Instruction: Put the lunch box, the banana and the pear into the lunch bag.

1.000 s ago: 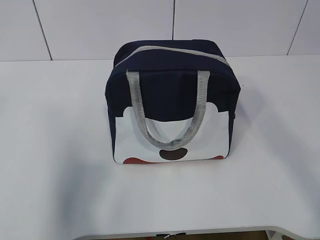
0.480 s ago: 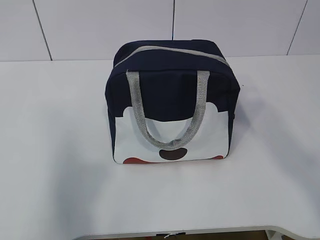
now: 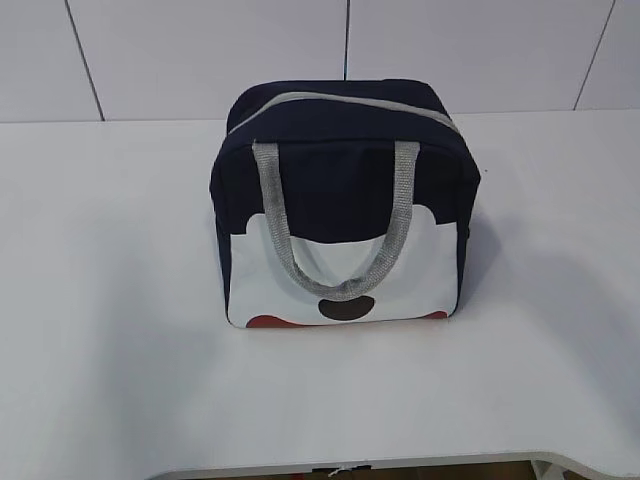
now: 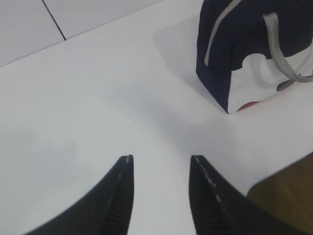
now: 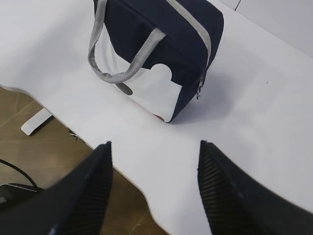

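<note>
The navy lunch bag point(image 3: 340, 205) stands upright in the middle of the white table, its grey zipper shut across the top and its grey handles hanging over the white front panel. It shows too in the left wrist view as the lunch bag point(image 4: 254, 44) at the upper right, and in the right wrist view as the lunch bag point(image 5: 161, 54) at the top. My left gripper point(image 4: 161, 159) hangs open over bare table, well short of the bag. My right gripper point(image 5: 154, 144) is open above the table's front edge. The lunch box, banana and pear are out of view.
The white table point(image 3: 110, 300) runs to a curved front edge point(image 5: 132, 176) with brown floor below. A white table foot point(image 5: 36, 122) shows on the floor. A pale panelled wall point(image 3: 200, 50) stands behind the table.
</note>
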